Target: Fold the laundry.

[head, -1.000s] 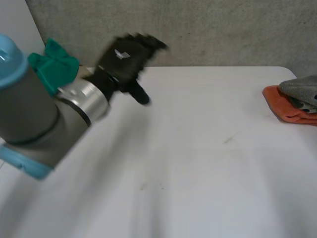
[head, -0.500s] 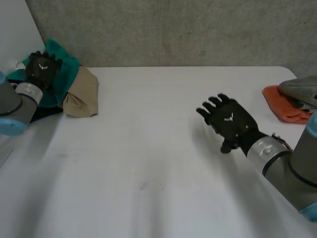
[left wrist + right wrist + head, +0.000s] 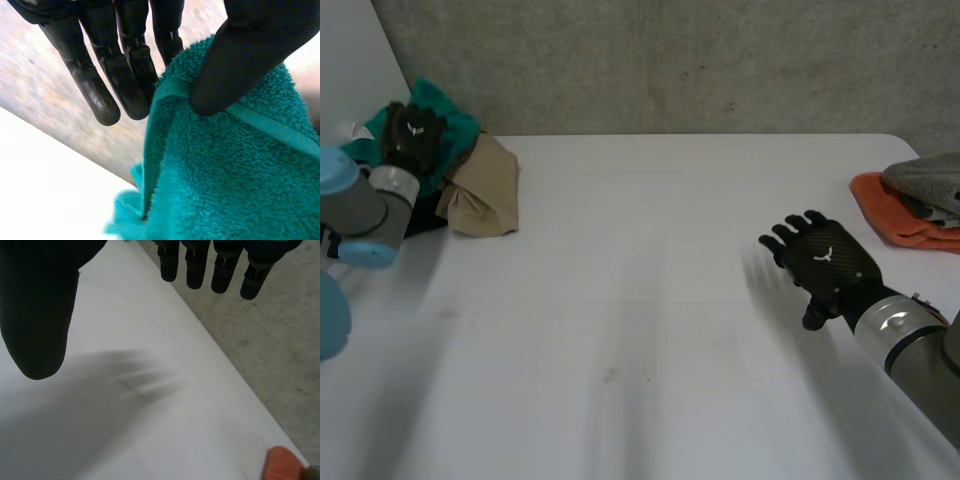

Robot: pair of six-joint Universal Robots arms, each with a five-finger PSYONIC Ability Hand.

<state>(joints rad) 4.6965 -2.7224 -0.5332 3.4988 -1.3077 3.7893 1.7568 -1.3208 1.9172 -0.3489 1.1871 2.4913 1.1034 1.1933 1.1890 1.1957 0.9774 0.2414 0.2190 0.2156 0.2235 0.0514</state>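
A teal towel (image 3: 458, 128) lies in a heap at the table's far left corner, beside a crumpled tan cloth (image 3: 480, 192). My left hand (image 3: 412, 135) rests on the heap. In the left wrist view its thumb (image 3: 240, 60) presses the teal towel's (image 3: 225, 175) hemmed edge against the fingers (image 3: 125, 75), pinching it. My right hand (image 3: 825, 265) hovers over the right part of the white table (image 3: 640, 300), fingers straight and spread, holding nothing; in its own wrist view the thumb (image 3: 40, 305) and fingertips (image 3: 195, 270) stand wide apart above bare table.
An orange cloth (image 3: 890, 215) with a grey cloth (image 3: 930, 180) on top lies at the table's right edge; the orange cloth's corner (image 3: 282, 465) lies to the right of the right hand's fingertips. A grey wall runs behind the table.
The left arm swung from the middle to the pile at the far left, and its hand closed on the teal towel. The right hand came into view and drifted right.
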